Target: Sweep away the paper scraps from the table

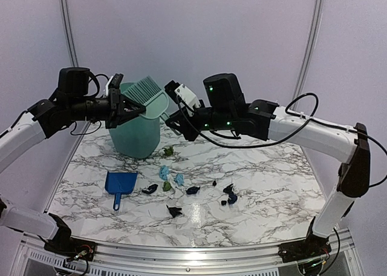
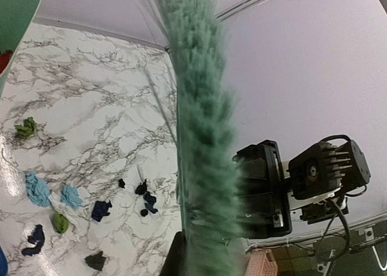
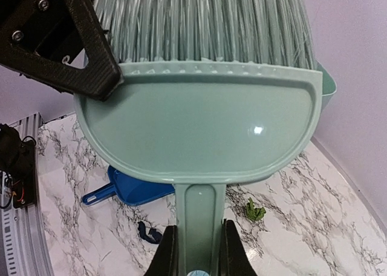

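Observation:
The mint-green hand brush (image 1: 147,94) hangs in the air above the table (image 1: 266,167), held between both arms. My right gripper (image 1: 171,120) is shut on its handle (image 3: 199,227). My left gripper (image 1: 138,111) is shut on the bristle head (image 2: 202,137); one dark finger (image 3: 60,40) presses the head's corner. Paper scraps lie spread on the marble below: two green ones (image 1: 169,150), light blue ones (image 1: 163,172), dark ones (image 1: 192,190) and black ones (image 1: 230,192). In the left wrist view the scraps (image 2: 100,210) lie left of the bristles.
A mint-green bin (image 1: 134,137) stands at the back left, just under the brush. A blue dustpan (image 1: 120,183) lies on the table left of the scraps, also in the right wrist view as the dustpan (image 3: 130,191). A metal rail (image 1: 193,252) runs along the near edge.

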